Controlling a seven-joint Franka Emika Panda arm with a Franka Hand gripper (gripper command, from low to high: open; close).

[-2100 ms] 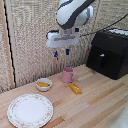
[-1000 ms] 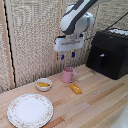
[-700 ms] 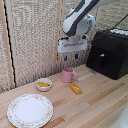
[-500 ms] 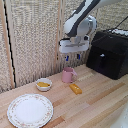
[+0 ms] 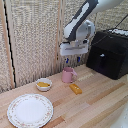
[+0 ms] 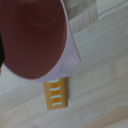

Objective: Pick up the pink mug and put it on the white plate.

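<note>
Woven blinds hang behind a pale wooden desk [image 5: 95, 102], with a black box-like appliance [image 5: 109, 52] toward three o'clock in the exterior view. I have the pincer [image 5: 73, 61] poised directly above the pink mug [image 5: 68, 75], its short fingers pointing down, close over the rim but not touching as far as I can tell. Those fingers stand apart.

On the wrist view the mug's dark mouth fills the upper left of the picture, so I judge the alignment good. The mug stands upright on the desk near the middle. A small white bowl [image 5: 44, 84] with yellow contents sits at its nine o'clock, and a little orange block [image 5: 75, 88] lies just beside it at about five o'clock.

The white platter [image 5: 30, 110] waits well apart at seven o'clock, bare. By my reading only the approach is nearly done; grasp, lift, carry and placing are all left.
</note>
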